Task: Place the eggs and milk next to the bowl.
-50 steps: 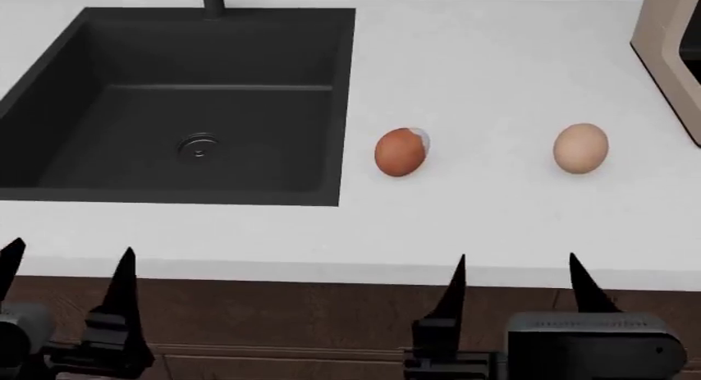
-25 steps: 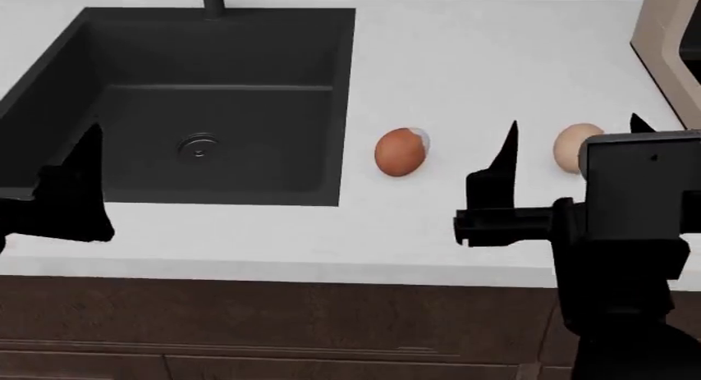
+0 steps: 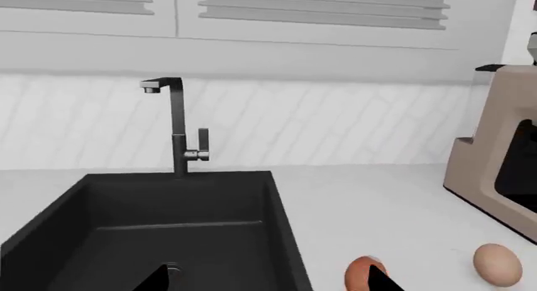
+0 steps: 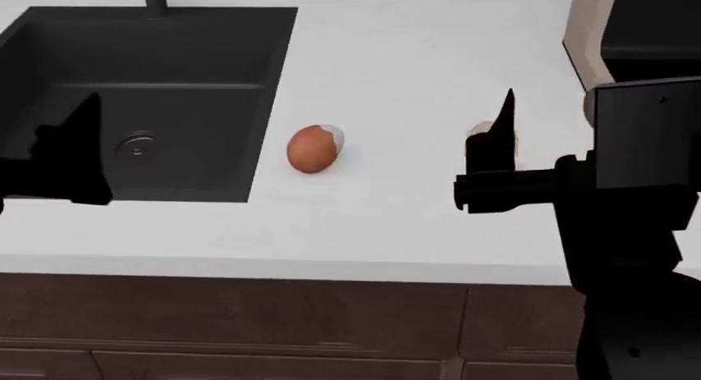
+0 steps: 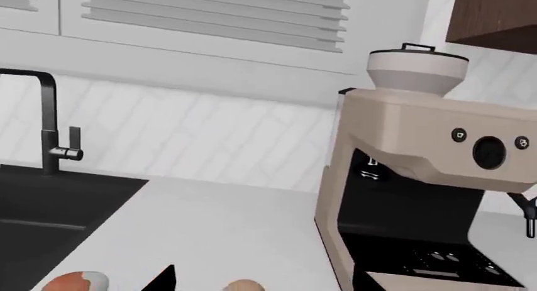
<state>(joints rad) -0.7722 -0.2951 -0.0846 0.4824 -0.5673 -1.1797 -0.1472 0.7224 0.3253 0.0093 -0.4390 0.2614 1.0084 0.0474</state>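
Two eggs lie on the white worktop [image 4: 405, 224] right of the black sink [image 4: 164, 109]. The brown egg [image 4: 313, 148] sits just beside the sink's right edge. The tan egg [image 3: 497, 263] lies further right, near the coffee machine [image 5: 411, 178]; from the head it is mostly hidden behind the right gripper [image 4: 547, 125]. That gripper hovers short of it, fingers spread apart and empty. The left gripper [image 3: 260, 281] hangs in front of the sink, fingers parted, holding nothing. Neither milk nor bowl is in view.

Eggs are light, smooth, brittle and apt to roll. I would close gently across the tan egg's widest middle, never on its ends.
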